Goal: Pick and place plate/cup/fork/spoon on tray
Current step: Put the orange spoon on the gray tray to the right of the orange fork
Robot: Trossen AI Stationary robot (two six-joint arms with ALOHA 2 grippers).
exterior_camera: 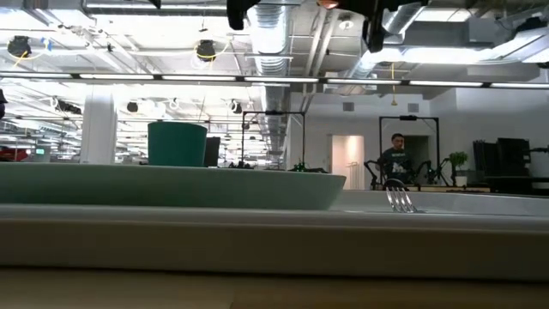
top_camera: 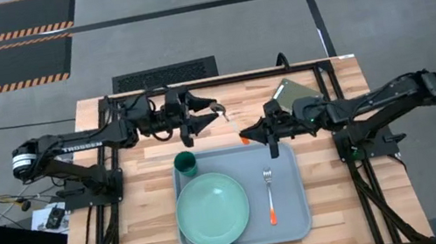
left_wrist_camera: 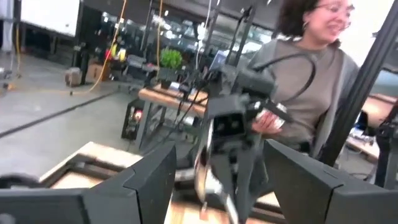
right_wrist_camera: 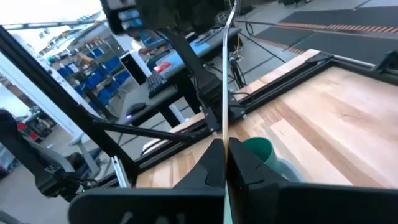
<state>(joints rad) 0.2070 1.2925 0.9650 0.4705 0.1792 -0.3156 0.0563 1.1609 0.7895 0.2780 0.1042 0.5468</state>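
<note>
Fingers pinching the spoon [right_wrist_camera: 224, 74] in the right gripper [top_camera: 247, 136], left gripper [top_camera: 214, 110] spread, both hovering upper centre; tray [top_camera: 293, 225] holding plate [top_camera: 213, 210], cup [top_camera: 185, 163], fork [top_camera: 270, 195] (right strip otherwise bare).

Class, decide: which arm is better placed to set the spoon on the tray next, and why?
Right. The right gripper is already shut on the spoon, by the far rim of the tray. The left gripper hangs open beside it, holding nothing.
</note>
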